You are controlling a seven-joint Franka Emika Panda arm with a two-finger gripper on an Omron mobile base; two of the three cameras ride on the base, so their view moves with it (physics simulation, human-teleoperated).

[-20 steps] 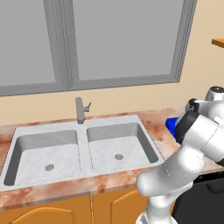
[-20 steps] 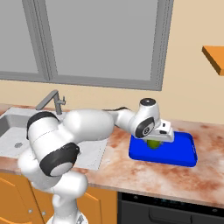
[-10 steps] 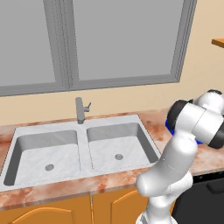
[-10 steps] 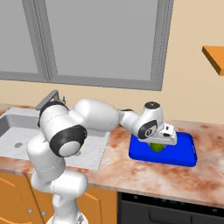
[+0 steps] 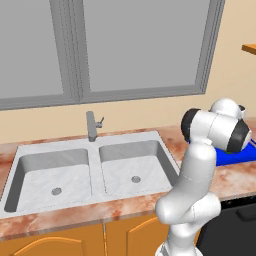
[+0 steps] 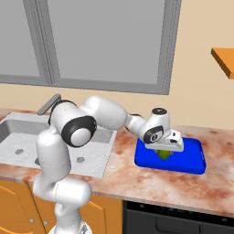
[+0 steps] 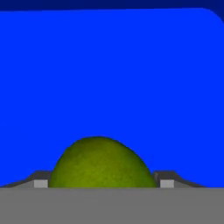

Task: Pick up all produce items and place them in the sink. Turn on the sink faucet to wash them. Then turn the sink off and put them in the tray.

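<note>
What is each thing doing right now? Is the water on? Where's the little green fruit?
Lime: on the blue tray, between the fingers.
Tray: flat on the counter, right of the sink.
Gripper: closed on the lime, low over the tray.
Faucet: no water running.
Sink: both bowls empty and dry-looking.
</note>
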